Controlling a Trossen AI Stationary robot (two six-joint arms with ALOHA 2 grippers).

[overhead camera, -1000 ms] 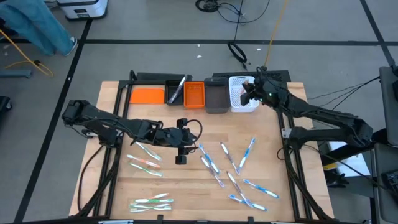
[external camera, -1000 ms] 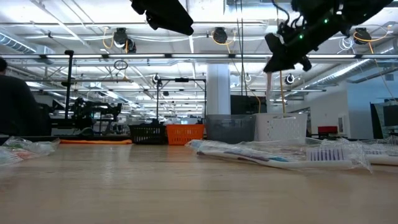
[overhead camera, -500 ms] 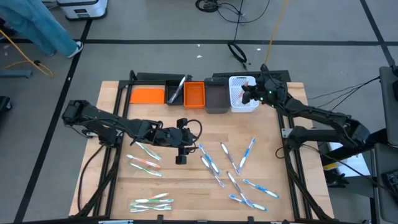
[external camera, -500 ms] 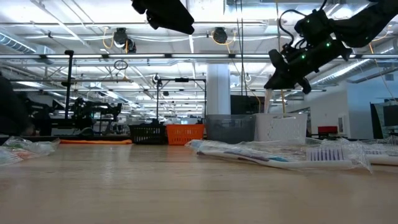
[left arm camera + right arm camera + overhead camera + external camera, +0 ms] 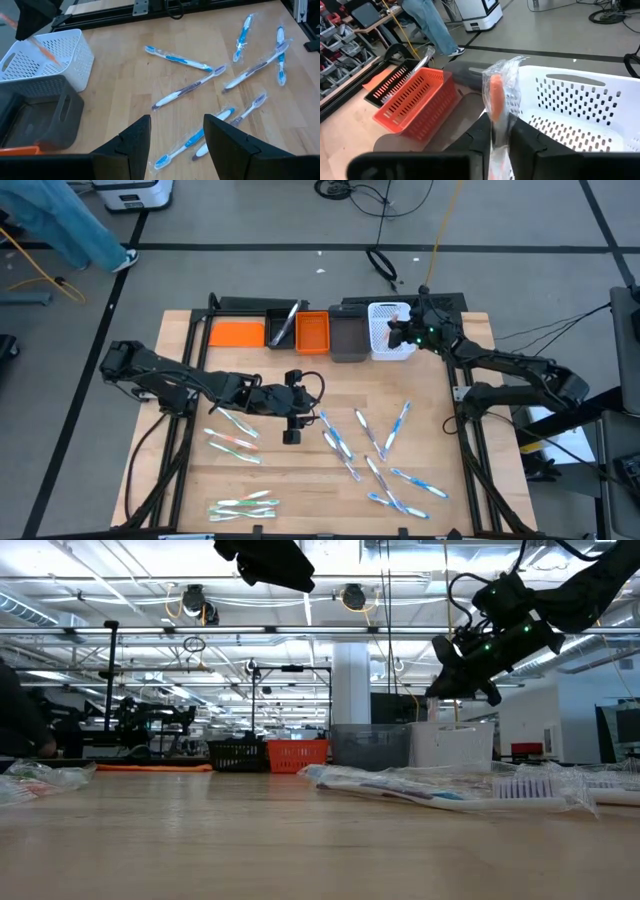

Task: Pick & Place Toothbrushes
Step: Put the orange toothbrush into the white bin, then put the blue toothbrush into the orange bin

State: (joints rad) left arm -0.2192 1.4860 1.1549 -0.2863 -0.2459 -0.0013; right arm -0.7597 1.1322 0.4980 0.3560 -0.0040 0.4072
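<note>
The wooden table (image 5: 430,430) carries a row of bins along its far edge and toothbrushes scattered over its near half. In the row stand a flat orange tray (image 5: 236,333), a black bin (image 5: 281,327), an orange basket (image 5: 312,333), a grey bin (image 5: 348,340) and a white basket (image 5: 388,340). The left arm waits high over the middle of the table, its left gripper (image 5: 174,135) standing well apart with nothing between the fingers. The right gripper (image 5: 496,137) hangs over the white basket, pinching a wrapped toothbrush (image 5: 496,97) with an orange-red handle; the fingers look as if they are just beginning to slacken, though the brush sits between them and has not dropped. Loose toothbrushes (image 5: 370,455) lie right of centre in blue and white, with a second cluster (image 5: 235,442) nearer the left arm and a few more at the front edge.

The likely trouble is the release. The brush slants down into the basket, about over its middle, but it may still tip against the wall and fall outside, or into the grey bin beside it. The crinkled wrapper may also cling to a finger and drag the brush along as the arm lifts
</note>
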